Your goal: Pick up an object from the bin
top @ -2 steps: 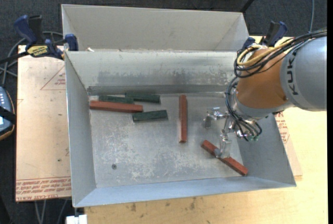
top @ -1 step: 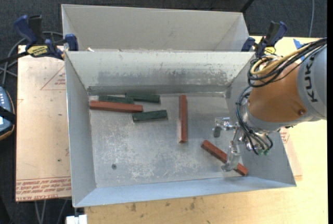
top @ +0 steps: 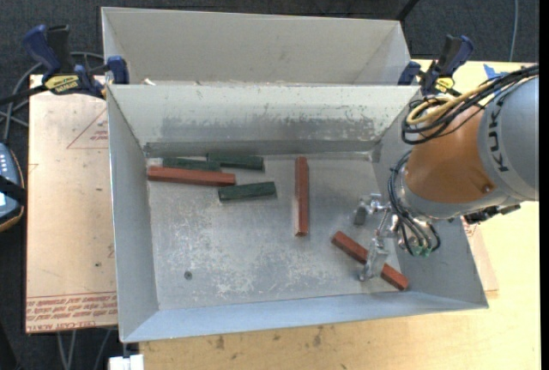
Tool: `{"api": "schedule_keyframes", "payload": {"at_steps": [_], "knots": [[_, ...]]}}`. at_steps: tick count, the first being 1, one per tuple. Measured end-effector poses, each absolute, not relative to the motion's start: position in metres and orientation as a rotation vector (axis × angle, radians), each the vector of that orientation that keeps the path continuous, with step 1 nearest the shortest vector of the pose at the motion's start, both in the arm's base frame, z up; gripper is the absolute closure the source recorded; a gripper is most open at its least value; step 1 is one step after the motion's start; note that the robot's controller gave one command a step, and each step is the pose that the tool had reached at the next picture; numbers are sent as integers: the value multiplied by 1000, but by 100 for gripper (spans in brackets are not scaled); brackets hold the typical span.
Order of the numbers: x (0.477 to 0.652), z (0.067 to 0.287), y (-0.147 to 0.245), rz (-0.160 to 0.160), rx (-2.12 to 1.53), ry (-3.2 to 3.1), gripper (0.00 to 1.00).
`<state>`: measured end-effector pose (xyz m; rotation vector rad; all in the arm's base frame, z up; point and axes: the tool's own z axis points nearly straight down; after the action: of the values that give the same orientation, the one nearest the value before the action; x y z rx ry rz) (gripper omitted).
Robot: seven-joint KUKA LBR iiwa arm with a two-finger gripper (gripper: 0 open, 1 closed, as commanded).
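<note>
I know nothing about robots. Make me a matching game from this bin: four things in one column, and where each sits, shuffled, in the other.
1. tool
2. single dark green bar
3. longest red-brown bar
4. lone red-brown bar

A. centre of the floor, pointing at the back wall
B. left, near the back wall
C. right, over a slanted red-brown bar
D. left of centre, in front of two more green bars

Pairs: 1-C, 2-D, 3-B, 4-A

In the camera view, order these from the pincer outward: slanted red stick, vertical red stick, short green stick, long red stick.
1. Slanted red stick, front right, at the pincer.
2. Vertical red stick, mid-bin.
3. Short green stick, left of centre.
4. Long red stick, back left.
</note>
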<state>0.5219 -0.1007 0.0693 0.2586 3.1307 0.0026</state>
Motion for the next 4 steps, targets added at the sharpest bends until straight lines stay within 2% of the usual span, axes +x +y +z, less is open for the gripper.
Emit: {"api": "schedule_keyframes", "payload": {"at_steps": [1,2,3,4], "knots": [[522,70,-100,2,257,3130,100],[539,70,-112,0,-662,3067,100],[534,70,-126,0,-1376,2821,100],[530,70,-126,9,-2162,2268,100]]}}
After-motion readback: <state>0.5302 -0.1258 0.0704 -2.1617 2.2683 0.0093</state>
